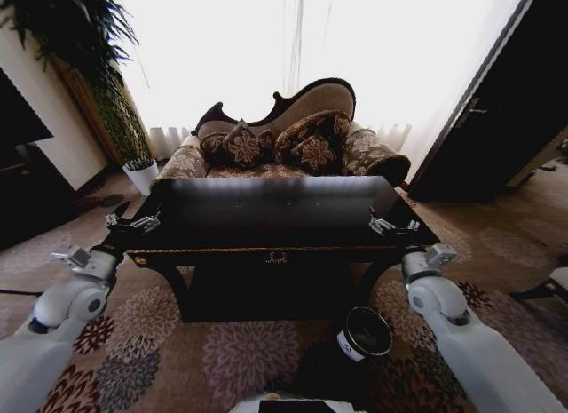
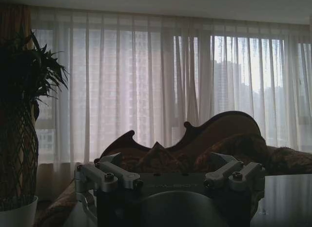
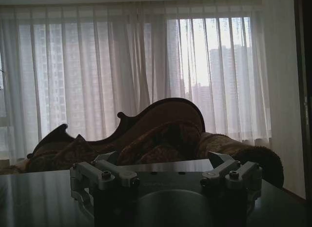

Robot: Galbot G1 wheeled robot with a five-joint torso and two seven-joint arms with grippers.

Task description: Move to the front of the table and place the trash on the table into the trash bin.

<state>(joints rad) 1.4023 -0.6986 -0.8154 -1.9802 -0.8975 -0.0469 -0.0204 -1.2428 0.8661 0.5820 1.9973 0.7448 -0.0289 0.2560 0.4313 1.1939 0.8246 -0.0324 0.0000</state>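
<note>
One dark glossy table point(image 1: 277, 244) stands in the middle of the room, and its tabletop carries no trash that can be made out. One small black trash bin point(image 1: 365, 334) with a white label sits on the floor below the table's front edge, toward its right corner. Two grippers show: the left gripper point(image 1: 133, 224) at the tabletop's left edge and the right gripper point(image 1: 393, 226) at its right edge. Behind the far edge stands one patterned sofa point(image 1: 282, 138) holding about four cushions. One potted plant in a white pot point(image 1: 140, 175) stands past the far left corner.
</note>
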